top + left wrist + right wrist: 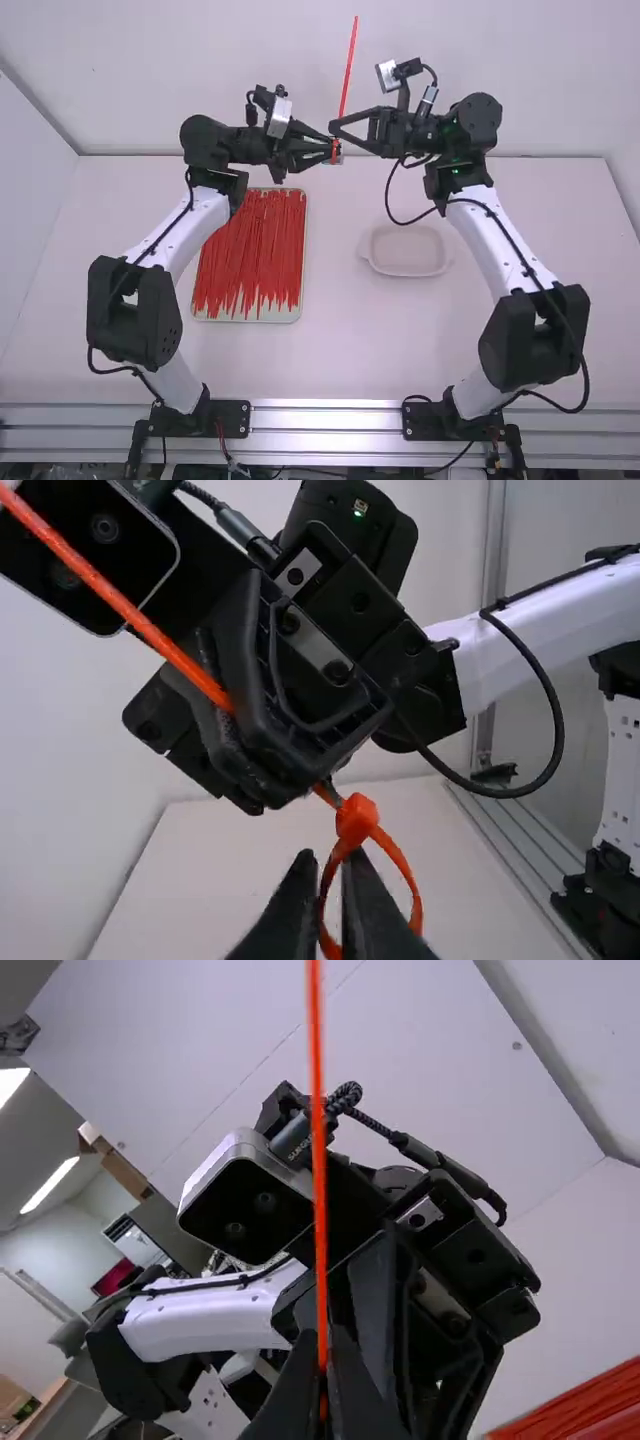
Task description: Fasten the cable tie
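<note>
Both grippers meet high above the table on one orange-red cable tie (346, 62). Its tail is threaded through its head (356, 813), leaving a small loop (400, 880) below. My left gripper (327, 900) is opening around the loop (333, 152) just under the head. My right gripper (322, 1385) is shut on the tail (316, 1130), which runs straight up past the left arm's camera. In the high view the left gripper (322, 148) and the right gripper (340, 130) nearly touch, and the tail sticks up and slightly to the right.
A tray (297, 262) piled with several red cable ties (250, 255) lies on the table left of the middle. A shallow white dish (405, 250) sits to its right. The walls stand close behind.
</note>
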Tool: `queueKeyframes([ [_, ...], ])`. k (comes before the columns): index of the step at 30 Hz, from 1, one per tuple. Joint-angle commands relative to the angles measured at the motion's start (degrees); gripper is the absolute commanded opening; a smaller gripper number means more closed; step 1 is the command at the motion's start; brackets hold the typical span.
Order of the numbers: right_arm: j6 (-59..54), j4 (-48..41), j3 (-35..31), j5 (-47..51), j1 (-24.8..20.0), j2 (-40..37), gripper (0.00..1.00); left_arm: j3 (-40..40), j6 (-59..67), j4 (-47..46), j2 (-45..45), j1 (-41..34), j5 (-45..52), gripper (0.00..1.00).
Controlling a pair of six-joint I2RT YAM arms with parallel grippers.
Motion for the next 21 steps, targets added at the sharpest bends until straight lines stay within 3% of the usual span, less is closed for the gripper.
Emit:
queueKeyframes([
  [1, 1.14, 0.39, 1.44, -2.03, -1.09, -1.27, 0.0, 0.11, 0.15, -0.35, -1.55, 0.02, -1.92, 0.28],
  [2, 1.18, 0.42, 1.44, -2.47, -1.53, -1.27, 0.0, 0.11, 0.17, -1.33, -1.55, 0.22, -2.75, 0.34],
  [3, 1.14, 0.39, 1.44, -3.32, -2.14, -1.27, 0.0, 0.11, 0.15, -2.36, -1.55, 0.72, -3.74, 0.64],
  [5, 0.92, 0.39, 1.44, -3.98, -2.69, -1.27, 0.0, 0.11, 0.15, -3.13, -1.55, 1.07, -4.0, 0.77],
  [7, 0.96, 0.39, 1.44, -5.29, -4.11, -1.27, 0.0, 0.11, 0.13, -5.2, -1.55, 1.38, -4.68, 0.99],
  [12, -0.07, 0.35, 1.4, -7.23, -6.93, -1.27, 0.0, 0.11, 2.29, -11.58, -1.55, 2.08, -4.85, 0.99],
  [14, -2.75, -1.77, 1.4, -8.24, -8.22, -1.27, 0.0, 0.11, 6.12, -19.43, -1.55, 2.56, -5.86, 0.99],
  [16, -6.1, -5.73, 1.4, -8.31, -9.03, -1.27, 0.0, 0.11, 8.66, -25.24, -1.55, 2.71, -7.04, 0.99],
  [21, -22.97, -26.38, 1.4, -6.47, -11.28, -1.27, 0.0, 0.11, 15.96, -38.42, -1.55, 3.17, -6.97, 0.99],
])
